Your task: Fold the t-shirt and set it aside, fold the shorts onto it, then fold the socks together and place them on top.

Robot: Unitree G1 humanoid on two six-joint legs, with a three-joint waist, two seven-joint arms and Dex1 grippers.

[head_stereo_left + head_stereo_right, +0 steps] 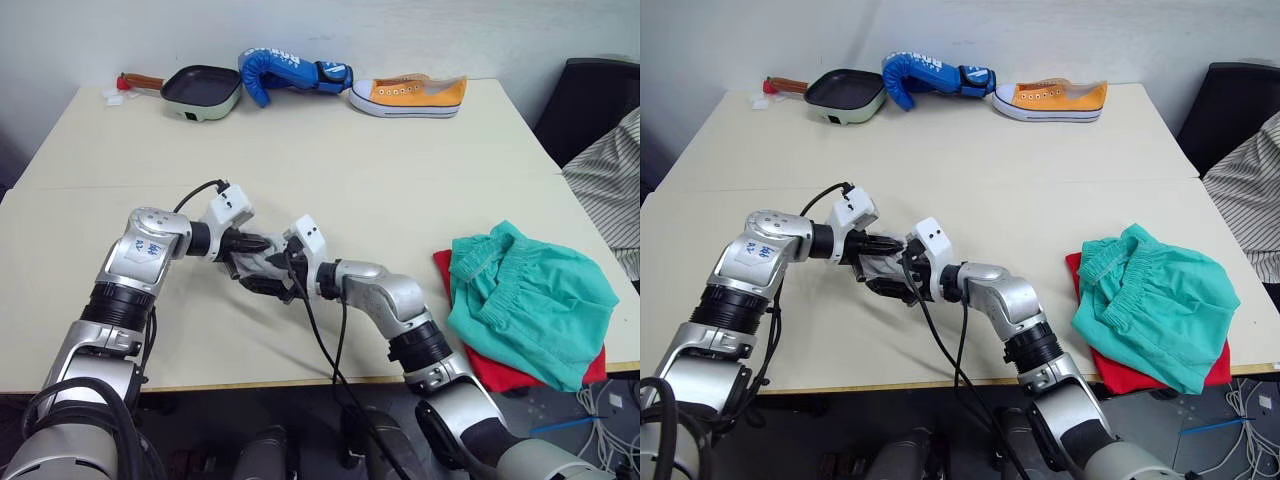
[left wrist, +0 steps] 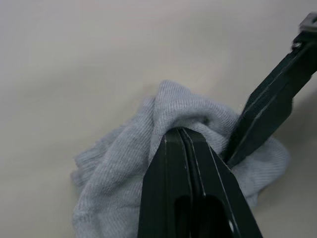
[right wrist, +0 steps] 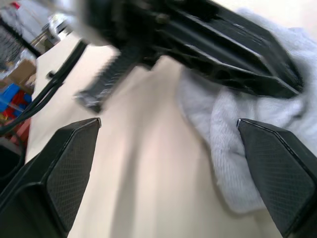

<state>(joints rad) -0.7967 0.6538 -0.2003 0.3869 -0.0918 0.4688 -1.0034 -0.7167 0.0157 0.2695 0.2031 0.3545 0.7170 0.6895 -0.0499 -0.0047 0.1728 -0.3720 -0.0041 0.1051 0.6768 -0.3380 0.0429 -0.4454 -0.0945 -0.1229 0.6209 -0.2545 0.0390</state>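
At counter centre, left hand (image 2: 185,141) pinches the socks (image 2: 129,163), right hand (image 3: 168,163) wide beside; next, carry them toward 3 o'clock onto shorts (image 1: 525,300).

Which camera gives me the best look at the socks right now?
The left wrist view: the socks are a bunched grey bundle, pinched by the left gripper. The right wrist view shows one edge beside the open right gripper. In the head views the arms mostly hide them.

Head views overlook table (image 1: 400,170); wrist views close on socks (image 2: 124,148)
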